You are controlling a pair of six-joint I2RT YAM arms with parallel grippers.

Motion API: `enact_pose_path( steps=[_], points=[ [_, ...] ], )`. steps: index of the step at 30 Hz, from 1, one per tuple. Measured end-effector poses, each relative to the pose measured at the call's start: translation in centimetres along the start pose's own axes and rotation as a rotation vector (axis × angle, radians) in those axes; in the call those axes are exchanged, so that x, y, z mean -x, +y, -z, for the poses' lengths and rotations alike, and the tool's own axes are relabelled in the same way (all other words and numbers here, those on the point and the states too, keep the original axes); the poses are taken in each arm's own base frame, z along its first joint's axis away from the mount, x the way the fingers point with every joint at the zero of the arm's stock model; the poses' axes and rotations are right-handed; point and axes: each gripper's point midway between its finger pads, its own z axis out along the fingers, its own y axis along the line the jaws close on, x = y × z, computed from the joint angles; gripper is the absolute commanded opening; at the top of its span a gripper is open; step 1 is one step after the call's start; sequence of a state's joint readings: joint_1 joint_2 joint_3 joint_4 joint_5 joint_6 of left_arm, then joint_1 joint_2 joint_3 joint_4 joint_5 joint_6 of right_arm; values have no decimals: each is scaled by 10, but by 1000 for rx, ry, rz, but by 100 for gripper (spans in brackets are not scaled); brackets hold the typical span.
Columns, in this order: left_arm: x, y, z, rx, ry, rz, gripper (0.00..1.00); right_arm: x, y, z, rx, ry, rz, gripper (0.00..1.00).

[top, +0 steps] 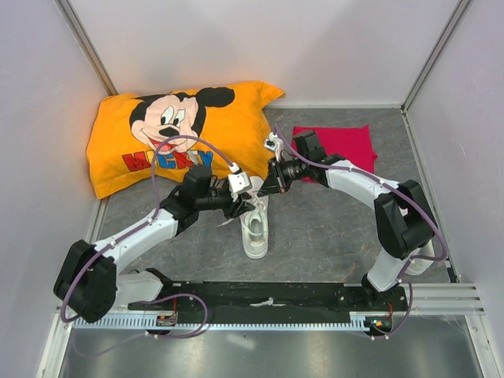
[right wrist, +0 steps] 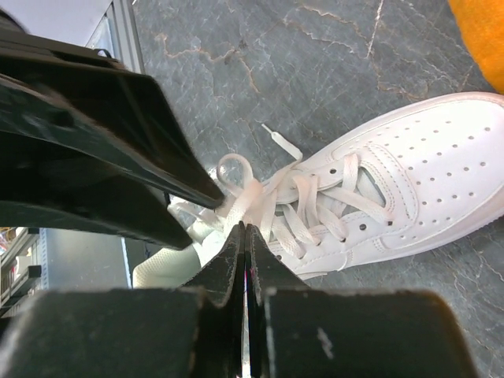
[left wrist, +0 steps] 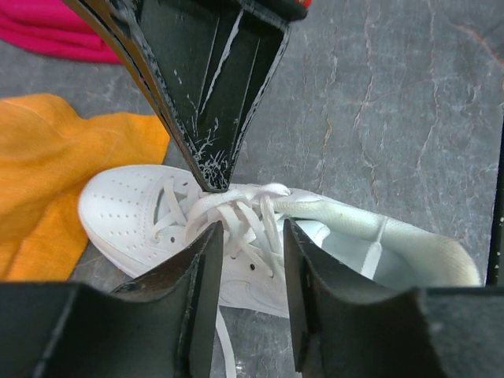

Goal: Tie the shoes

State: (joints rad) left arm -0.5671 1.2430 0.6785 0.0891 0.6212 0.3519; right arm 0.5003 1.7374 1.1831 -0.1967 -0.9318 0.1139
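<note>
One white sneaker lies on the grey floor between the arms, toe towards the pillow. It also shows in the left wrist view and the right wrist view. Its laces are loose, with a small loop at the top. My right gripper is shut on a lace over the shoe's tongue, and it also shows in the top view. My left gripper is open and empty, its jaws straddling the laces just above them, tip to tip with the right gripper. A second shoe is partly in view behind the right arm.
An orange Mickey pillow lies at the back left, close to the shoe's toe. A red cloth lies at the back right. White walls close in three sides. A black rail runs along the near edge.
</note>
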Motion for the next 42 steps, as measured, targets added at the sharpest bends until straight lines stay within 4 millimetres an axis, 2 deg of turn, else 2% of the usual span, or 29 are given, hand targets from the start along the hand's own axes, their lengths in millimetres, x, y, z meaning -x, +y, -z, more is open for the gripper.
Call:
enact_pose_path(
  steps=[5, 9, 11, 15, 19, 21, 24, 31, 42],
  points=[
    [13, -2, 21, 35, -11, -36, 53, 4, 2, 3, -13, -11, 7, 0],
    [5, 2, 38, 62, 31, -44, 55, 6, 4, 4, -16, -17, 14, 0],
    [-2, 9, 45, 81, 60, -48, 55, 5, 4, 5, -17, -18, 15, 0],
    [-18, 35, 60, 114, 132, -75, 56, 4, 5, 6, -22, -18, 16, 0],
    [-13, 56, 65, 74, 161, -114, 56, 4, 6, 6, -21, -18, 18, 0],
    [-3, 62, 62, 36, 147, -149, 55, 3, 6, 6, -20, -17, 20, 0],
    [9, 54, 54, -56, 99, -176, 54, 0, 7, 4, -22, -12, 22, 0],
    [4, 26, 29, -223, 92, -128, 54, -3, 9, 1, -26, -6, 26, 0],
    [3, 20, 8, -292, 103, -101, 52, -3, 12, 2, -26, -10, 41, 0]
  ],
)
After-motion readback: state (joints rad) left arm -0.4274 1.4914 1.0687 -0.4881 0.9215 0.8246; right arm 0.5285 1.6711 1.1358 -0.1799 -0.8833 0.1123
